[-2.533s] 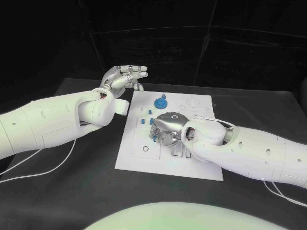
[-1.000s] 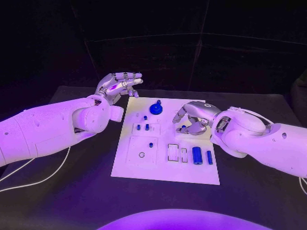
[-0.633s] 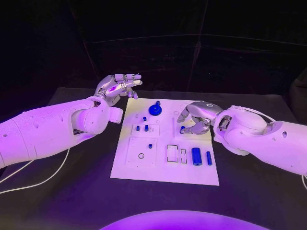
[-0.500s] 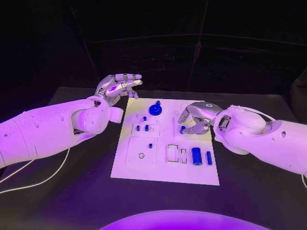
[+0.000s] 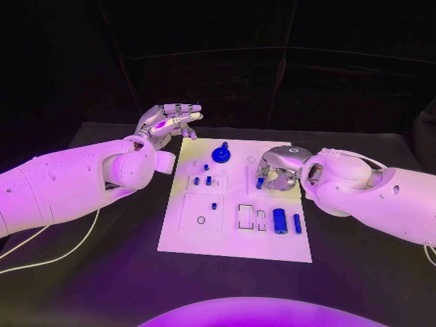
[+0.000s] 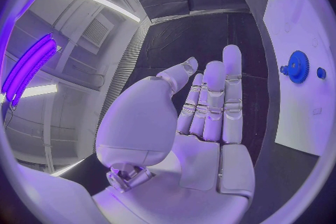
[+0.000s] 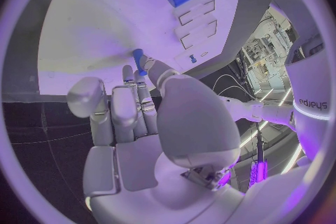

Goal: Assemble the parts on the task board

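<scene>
The black worktop (image 5: 100, 286) carries the white task board (image 5: 228, 238) at its centre. The left hand (image 5: 167, 121) hangs off the board's 10 o'clock corner, above the worktop, its fingers (image 6: 213, 95) lying close together and nearly straight, holding nothing. The right hand (image 5: 277, 170) sits over the board's 2 o'clock area, its fingers (image 7: 133, 106) curled in and pinching a small blue part (image 7: 139, 61) at their tips, just above the board. On the board, a blue gear (image 5: 221, 154) stands toward 12 o'clock. A blue cylinder (image 5: 279, 221) lies toward 4 o'clock, with a slimmer blue pin (image 5: 297, 224) just beside it. Small blue pegs (image 5: 202, 180) stand near 10 o'clock, and another tiny one (image 5: 214, 206) sits left of centre.
</scene>
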Available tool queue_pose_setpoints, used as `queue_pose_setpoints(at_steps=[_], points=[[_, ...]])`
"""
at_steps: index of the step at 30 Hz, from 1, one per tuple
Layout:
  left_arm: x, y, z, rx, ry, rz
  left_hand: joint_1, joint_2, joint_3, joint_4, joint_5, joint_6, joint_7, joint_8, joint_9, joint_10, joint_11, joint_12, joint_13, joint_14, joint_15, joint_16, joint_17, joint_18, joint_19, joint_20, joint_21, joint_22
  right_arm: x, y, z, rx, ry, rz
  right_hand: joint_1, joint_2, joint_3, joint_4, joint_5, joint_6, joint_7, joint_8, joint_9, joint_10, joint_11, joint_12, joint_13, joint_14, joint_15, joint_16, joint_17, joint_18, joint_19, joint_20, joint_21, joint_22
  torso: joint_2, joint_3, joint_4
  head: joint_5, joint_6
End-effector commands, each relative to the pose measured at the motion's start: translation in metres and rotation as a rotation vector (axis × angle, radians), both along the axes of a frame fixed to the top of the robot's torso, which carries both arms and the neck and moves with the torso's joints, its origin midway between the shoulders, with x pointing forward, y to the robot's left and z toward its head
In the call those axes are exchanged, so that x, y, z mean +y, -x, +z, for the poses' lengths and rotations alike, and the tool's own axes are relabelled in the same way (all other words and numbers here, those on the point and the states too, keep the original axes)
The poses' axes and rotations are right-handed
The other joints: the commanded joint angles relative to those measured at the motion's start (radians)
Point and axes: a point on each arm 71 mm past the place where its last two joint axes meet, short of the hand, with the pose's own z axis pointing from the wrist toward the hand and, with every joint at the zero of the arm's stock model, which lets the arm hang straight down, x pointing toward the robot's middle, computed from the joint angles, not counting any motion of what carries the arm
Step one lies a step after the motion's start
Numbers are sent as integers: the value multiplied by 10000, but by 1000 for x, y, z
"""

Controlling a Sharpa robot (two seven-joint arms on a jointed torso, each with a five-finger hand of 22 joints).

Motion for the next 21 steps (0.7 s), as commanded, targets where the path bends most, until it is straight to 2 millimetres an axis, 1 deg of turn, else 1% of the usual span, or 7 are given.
queue_pose_setpoints(at_steps=[1, 6, 10, 13, 16, 21], points=[[-1, 0, 1, -36, 80, -96, -86, 8, -66, 0, 47, -64, 4, 46, 11, -66, 1, 60, -9, -60, 0, 34, -8, 129, -50, 25, -65, -15, 4, 1, -1, 96, 354, 270, 28, 118, 124, 7, -49, 180, -21, 64, 20, 250, -51, 36, -8, 228, -106, 47, 10, 98, 117, -19, 100, 125, 5, 7, -21, 34, -18], [-1, -1, 1, -30, 73, -88, -86, 8, -66, 0, 47, -64, 4, 46, 11, -66, 1, 60, -9, -60, 0, 34, -8, 129, -50, 25, -65, -15, 9, 4, 0, 103, 271, 512, -7, 166, 277, 52, -175, 367, -63, 90, 22, 474, -101, -86, -20, 254, -148, 124, 85, 71, 181, -66, 184, 257, 4, 10, -10, 23, -32], [-1, -1, 1, -28, 66, -77, -86, 8, -66, 0, 47, -64, 4, 46, 11, -66, 1, 60, -9, -60, 0, 34, -8, 129, -50, 25, -65, -15, 10, 5, -1, 120, 272, 561, -23, 195, 358, 78, -297, 479, -91, 101, 22, 600, -131, -172, -20, 270, -175, 183, 145, 53, 223, -93, 247, 358, -6, 2, -17, 21, -57], [0, -1, 1, -24, 63, -74, -86, 8, -66, 0, 47, -64, 4, 46, 11, -66, 1, 60, -9, -60, 0, 34, -8, 129, -50, 25, -65, -15, 10, 4, -1, 112, 279, 524, -36, 183, 375, 86, -330, 504, -80, 95, 19, 630, -132, -213, -23, 267, -180, 178, 127, 52, 228, -102, 252, 364, -1, -4, -20, 24, -64], [-1, -1, 1, -20, 63, -79, -93, 23, -75, 4, 48, -81, 5, 66, 14, -93, 3, 91, -8, -71, 2, 47, -17, 131, -57, 31, -70, -18, 9, 3, -1, 85, 285, 435, -115, 73, 381, 115, -366, 453, -30, 19, -14, 635, -99, -347, -32, 254, -165, 169, 91, 52, 223, -105, 240, 342, -5, 1, -20, 19, -70], [0, -1, 1, -7, 61, -87, -93, 23, -75, 4, 48, -81, 5, 66, 14, -93, 3, 91, -8, -71, 2, 47, -17, 131, -57, 31, -70, -18, 10, 2, -2, 46, 265, 354, -299, -155, 360, 206, -371, 272, 60, -139, -65, 566, -18, -581, -34, 244, -113, 185, 78, 48, 217, -73, 231, 330, -1, -3, -4, -6, -76]])
